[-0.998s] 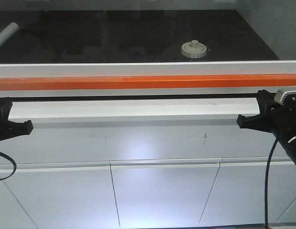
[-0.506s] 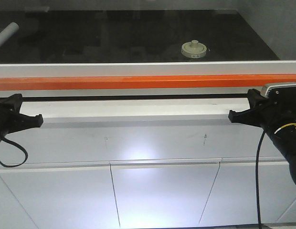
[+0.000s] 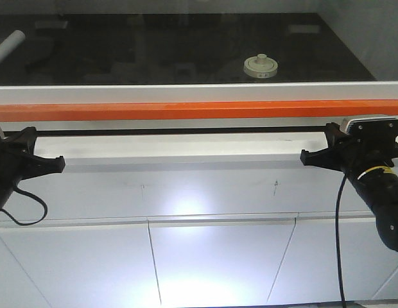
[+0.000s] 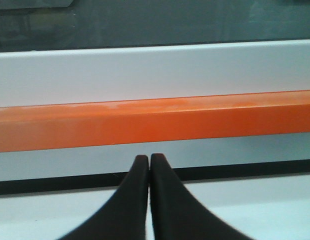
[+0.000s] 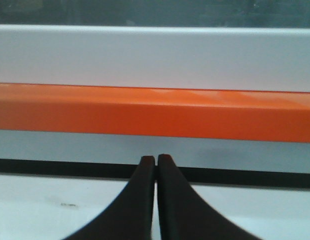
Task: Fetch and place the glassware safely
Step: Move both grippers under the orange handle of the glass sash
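Exterior front view has the jar upright on the dark worktop, behind the sash and well apart from both arms. Left gripper and right gripper each have fingers pressed together, empty, just below the orange bar. The sash probably must go up first: set both tips under the bar evenly, then lift level and slowly.

I look at a black worktop set back behind a white sill, with faint reflections lying across it. An orange bar runs the full width just below the sill, then a white ledge. Under that I count 3 pale cabinet doors. Bright glare sits on the middle one. A grey wall stands at far right.
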You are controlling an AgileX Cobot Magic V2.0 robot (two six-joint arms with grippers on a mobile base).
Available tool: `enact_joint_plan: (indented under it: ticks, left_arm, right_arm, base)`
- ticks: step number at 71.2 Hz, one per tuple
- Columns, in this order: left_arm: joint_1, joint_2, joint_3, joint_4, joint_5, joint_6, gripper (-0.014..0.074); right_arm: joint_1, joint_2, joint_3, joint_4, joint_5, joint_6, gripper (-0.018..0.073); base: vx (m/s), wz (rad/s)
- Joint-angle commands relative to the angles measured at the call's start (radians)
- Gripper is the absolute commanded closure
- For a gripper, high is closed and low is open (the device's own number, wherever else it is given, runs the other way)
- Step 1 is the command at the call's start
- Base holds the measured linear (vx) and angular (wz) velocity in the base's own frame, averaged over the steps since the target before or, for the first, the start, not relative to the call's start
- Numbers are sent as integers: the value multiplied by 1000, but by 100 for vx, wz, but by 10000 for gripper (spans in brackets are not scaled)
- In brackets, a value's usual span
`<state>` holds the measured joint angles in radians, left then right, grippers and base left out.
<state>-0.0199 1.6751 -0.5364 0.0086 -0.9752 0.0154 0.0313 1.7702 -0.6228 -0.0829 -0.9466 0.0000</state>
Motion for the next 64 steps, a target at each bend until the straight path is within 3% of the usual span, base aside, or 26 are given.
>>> enact_joint_plan:
  ticks: [1, 41, 64]
  left_arm:
    - [-6, -20, -25, -9, -100, -1, 603]
    - [-6, 46, -70, -9, -101, 0, 603]
    - [-6, 77, -136, -9, -35, 0, 603]
  right_arm:
    - [-5, -27, -47, -4, -73, 0, 560]
    - [-5, 7, -57, -4, -44, -17, 560]
    - [-6, 14, -57, -3, -66, -18, 560]
  base:
    - [0, 0]
    - [0, 0]
    - [0, 0]
